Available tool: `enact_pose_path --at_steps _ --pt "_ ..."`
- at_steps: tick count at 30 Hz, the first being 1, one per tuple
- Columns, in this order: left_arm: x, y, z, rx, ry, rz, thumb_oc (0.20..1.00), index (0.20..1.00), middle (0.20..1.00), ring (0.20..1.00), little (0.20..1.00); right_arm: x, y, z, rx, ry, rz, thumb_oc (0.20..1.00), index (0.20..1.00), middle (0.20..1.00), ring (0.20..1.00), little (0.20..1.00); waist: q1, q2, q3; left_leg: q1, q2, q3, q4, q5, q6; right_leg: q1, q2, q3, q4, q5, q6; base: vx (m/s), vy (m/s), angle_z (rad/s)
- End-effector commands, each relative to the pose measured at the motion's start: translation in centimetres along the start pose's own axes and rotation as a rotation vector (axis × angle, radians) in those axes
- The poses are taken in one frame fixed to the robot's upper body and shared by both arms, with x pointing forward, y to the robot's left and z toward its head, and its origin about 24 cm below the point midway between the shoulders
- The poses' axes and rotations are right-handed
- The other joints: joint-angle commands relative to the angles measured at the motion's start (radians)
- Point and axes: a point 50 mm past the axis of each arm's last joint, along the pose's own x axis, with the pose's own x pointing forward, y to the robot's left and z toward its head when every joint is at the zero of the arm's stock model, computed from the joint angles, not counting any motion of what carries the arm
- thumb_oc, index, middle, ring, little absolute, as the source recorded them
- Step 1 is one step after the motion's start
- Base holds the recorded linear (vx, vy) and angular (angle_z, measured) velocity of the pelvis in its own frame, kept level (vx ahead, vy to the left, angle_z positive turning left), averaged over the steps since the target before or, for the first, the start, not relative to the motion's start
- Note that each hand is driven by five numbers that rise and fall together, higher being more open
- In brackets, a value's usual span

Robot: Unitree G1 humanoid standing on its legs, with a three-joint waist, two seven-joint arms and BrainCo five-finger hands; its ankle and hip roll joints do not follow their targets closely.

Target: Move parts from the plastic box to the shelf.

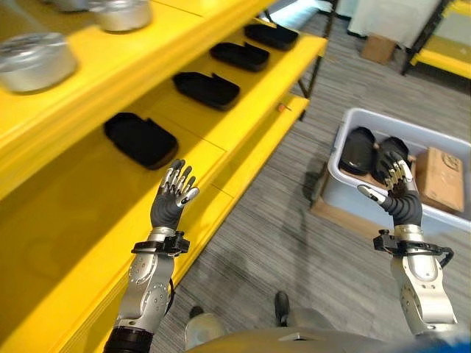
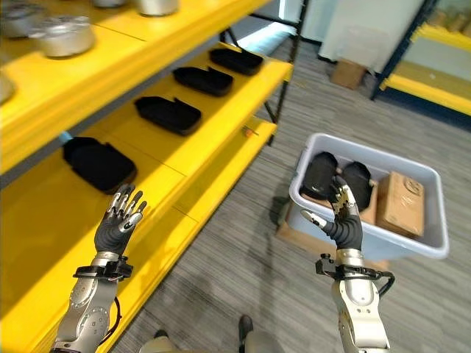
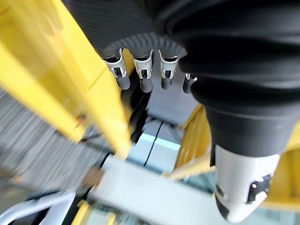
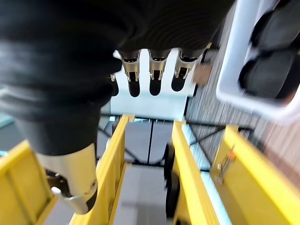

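You have the yellow shelf (image 1: 221,132) running along your left side, and four black parts (image 1: 141,139) already lie on its middle level in a row, spaced apart, going away from you. On the level above them sit round silver metal tins (image 1: 33,60), one near you and more farther along. A small orange tag (image 1: 281,107) shows on the shelf's lower level, near its far end.

Your left robot hand (image 1: 174,195) is raised in front of the middle level, just below and near the closest black part, with its fingers straight and spread, holding nothing. Nothing lies between it and that part.

On your right, the grey plastic box (image 2: 368,237) stands on a flat piece of cardboard (image 2: 298,234) on the grey striped floor (image 1: 280,243). Inside the box you can see two more black parts (image 2: 320,175) side by side at the end nearer the shelf, and a brown cardboard carton (image 2: 402,203) at the other end, just beside them. Your right robot hand (image 2: 342,217) is held up in front of the box's near wall, fingers loosely extended and thumb apart, empty; it partly covers the second black part from the head camera.

Farther back, a small brown box (image 1: 378,48) sits on the floor, and another yellow rack (image 1: 441,51) stands at the far right.
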Motion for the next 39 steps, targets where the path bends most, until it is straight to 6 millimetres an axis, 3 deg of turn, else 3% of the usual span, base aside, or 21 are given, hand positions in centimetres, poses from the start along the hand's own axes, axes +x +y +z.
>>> enact_pose_path --at_steps 1,3,5,7,8,10,13,17,18,20,21,24,25,28,30,31,33,35,37,39 --pt "0.9 -0.5 1.8 0.043 -0.101 -0.062 1.0 1.0 1.0 1.0 1.0 1.2 -0.1 2.9 0.016 -0.175 0.014 1.0 1.0 1.0 1.0 1.0 0.023 0.017 0.004 -0.081 -0.116 -0.028 -0.032 -0.012 0.056 0.056 0.045 -0.074 -0.057 -0.002 0.065 0.11 0.019 -0.56" --pt "0.9 -0.7 1.6 0.051 -0.092 -0.08 1.0 1.0 1.0 1.0 1.0 1.1 -0.3 2.7 0.01 -0.166 0.011 1.0 1.0 1.0 1.0 1.0 0.028 0.025 0.004 -0.133 -0.167 -0.043 -0.094 0.048 0.065 0.062 0.056 -0.071 -0.065 -0.001 0.066 0.09 0.029 -0.15" --pt "1.4 -1.2 1.9 0.072 -0.11 -0.099 1.0 1.0 1.0 1.0 1.0 1.6 0.1 2.5 0.003 -0.168 0.016 1.0 1.0 1.0 1.0 1.0 0.055 0.034 0.018 -0.219 -0.232 -0.107 -0.137 0.136 0.047 0.066 0.083 -0.041 -0.064 -0.003 0.064 0.1 0.015 -0.34" --pt "1.8 -1.6 2.1 0.08 -0.122 -0.117 1.0 1.0 1.0 1.0 1.0 2.2 0.8 2.8 0.0 -0.187 0.033 1.0 1.0 1.0 1.0 1.0 0.071 0.044 0.026 -0.246 -0.255 -0.15 -0.147 0.169 0.041 0.082 0.109 0.006 -0.06 -0.015 0.061 0.15 0.055 -0.88" --pt "1.7 -1.6 2.1 0.071 -0.121 -0.116 1.0 1.0 1.0 1.0 1.0 2.4 1.3 3.0 0.013 -0.199 0.051 1.0 1.0 1.0 1.0 1.0 0.068 0.044 0.025 -0.22 -0.249 -0.156 -0.16 0.142 0.065 0.091 0.113 0.037 -0.052 -0.034 0.063 0.16 0.147 -0.74" --pt "1.8 -2.0 1.9 0.052 -0.124 -0.124 1.0 1.0 1.0 1.0 1.0 2.2 1.5 3.0 0.02 -0.199 0.055 1.0 1.0 1.0 1.0 1.0 0.064 0.051 0.014 -0.194 -0.234 -0.121 -0.184 0.153 0.067 0.104 0.1 0.043 -0.07 -0.037 0.065 0.17 0.185 -0.92" --pt "2.2 -2.3 2.6 0.058 -0.164 -0.113 1.0 1.0 1.0 1.0 1.0 2.3 2.4 2.4 0.05 -0.168 0.076 1.0 1.0 1.0 1.0 1.0 0.053 0.029 -0.026 -0.157 -0.233 -0.053 -0.194 0.12 0.098 0.107 0.067 0.086 -0.043 -0.073 0.073 0.39 0.261 -0.57" --pt "2.5 -2.2 2.8 0.073 -0.171 -0.098 1.0 1.0 1.0 1.0 1.0 2.4 3.1 2.1 0.062 -0.153 0.098 1.0 1.0 1.0 1.0 1.0 0.055 0.016 -0.039 -0.132 -0.24 -0.032 -0.194 0.088 0.123 0.104 0.052 0.096 0.002 -0.087 0.088 0.18 0.097 -0.47" --pt "2.6 -2.1 2.8 0.076 -0.17 -0.081 1.0 1.0 1.0 1.0 1.0 2.4 3.3 1.9 0.064 -0.143 0.102 1.0 1.0 1.0 1.0 1.0 0.055 0.01 -0.041 -0.113 -0.242 -0.025 -0.187 0.062 0.137 0.082 0.05 0.086 0.084 -0.086 0.109 0.24 0.114 -0.25" --pt "2.9 -2.2 2.9 0.089 -0.169 -0.086 1.0 1.0 1.0 1.0 1.0 2.5 3.6 1.9 0.069 -0.141 0.111 1.0 1.0 1.0 1.0 1.0 0.051 0.005 -0.026 -0.089 -0.24 -0.017 -0.179 0.038 0.147 0.017 0.056 0.062 0.219 -0.039 0.151 0.16 0.079 -0.18" --pt "3.1 -2.3 3.0 0.098 -0.168 -0.089 1.0 1.0 1.0 1.0 1.0 2.5 3.9 2.1 0.071 -0.143 0.124 1.0 1.0 1.0 1.0 1.0 0.038 0.012 0.004 -0.046 -0.239 -0.014 -0.176 0.017 0.163 -0.073 0.05 0.012 0.391 0.064 0.204 0.1 0.083 -0.18" --pt "3.2 -2.6 2.8 0.094 -0.164 -0.094 1.0 1.0 1.0 1.0 1.0 2.4 4.0 1.9 0.066 -0.135 0.128 1.0 1.0 1.0 1.0 1.0 0.024 0.034 0.025 -0.014 -0.222 -0.01 -0.18 0.007 0.166 -0.122 0.038 -0.051 0.496 0.081 0.204 0.11 0.104 -0.14" --pt "3.5 -2.9 2.9 0.098 -0.166 -0.105 1.0 1.0 1.0 1.0 1.0 2.3 4.1 2.0 0.064 -0.136 0.117 1.0 1.0 1.0 1.0 1.0 0.017 0.048 0.034 0.026 -0.218 0.007 -0.193 -0.008 0.168 -0.153 -0.035 -0.148 0.483 0.074 0.189 0.18 0.077 0.06" --pt "3.6 -3.0 3.1 0.085 -0.173 -0.109 1.0 1.0 1.0 1.0 1.0 2.6 3.9 2.1 0.07 -0.146 0.095 1.0 1.0 1.0 1.0 1.0 0.011 0.074 0.039 0.066 -0.194 0.019 -0.222 -0.023 0.143 -0.179 -0.122 -0.213 0.3 0.044 0.162 0.2 -0.017 -0.21" --pt "3.8 -3.0 3.2 0.077 -0.182 -0.108 1.0 1.0 1.0 1.0 1.0 2.8 3.8 2.0 0.069 -0.144 0.08 1.0 1.0 1.0 1.0 1.0 0.003 0.079 0.047 0.087 -0.19 0.019 -0.23 -0.041 0.122 -0.206 -0.185 -0.194 0.079 0.121 0.182 0.23 -0.134 -0.37" --pt "3.9 -2.8 3.2 0.087 -0.184 -0.093 1.0 1.0 1.0 1.0 1.0 3.0 3.9 2.1 0.055 -0.147 0.078 1.0 1.0 1.0 1.0 1.0 -0.003 0.076 0.055 0.117 -0.185 0.019 -0.239 -0.056 0.105 -0.218 -0.227 -0.184 -0.027 0.198 0.208 0.28 -0.175 -0.12" --pt "4.2 -2.8 3.4 0.108 -0.194 -0.086 1.0 1.0 1.0 1.0 1.0 3.3 4.0 2.3 0.036 -0.156 0.065 1.0 1.0 1.0 1.0 1.0 -0.003 0.075 0.065 0.155 -0.168 0.03 -0.252 -0.073 0.086 -0.255 -0.276 -0.221 -0.137 0.282 0.245 0.25 -0.177 0.04" --pt "4.1 -2.7 3.4 0.112 -0.193 -0.084 1.0 1.0 1.0 1.0 1.0 3.3 3.9 2.4 0.029 -0.155 0.061 1.0 1.0 1.0 1.0 1.0 -0.003 0.071 0.066 0.168 -0.168 0.037 -0.255 -0.082 0.082 -0.243 -0.285 -0.254 -0.145 0.298 0.255 0.18 -0.142 0.17" --pt "4.3 -2.9 3.2 0.104 -0.195 -0.085 1.0 1.0 1.0 1.0 1.0 3.3 3.4 2.5 0.019 -0.16 0.046 1.0 1.0 1.0 1.0 1.0 -0.003 0.037 0.048 0.197 -0.189 0.031 -0.256 -0.123 0.074 -0.192 -0.306 -0.271 -0.156 0.349 0.271 0.31 -0.2 0.36" --pt "4.4 -3.2 2.8 0.089 -0.185 -0.083 1.0 1.0 1.0 1.0 1.0 3.2 3.0 2.2 0.011 -0.152 0.027 1.0 1.0 1.0 1.0 1.0 -0.008 0.029 0.022 0.21 -0.184 0.015 -0.253 -0.143 0.07 -0.172 -0.311 -0.275 -0.151 0.374 0.277 0.35 -0.241 0.42"
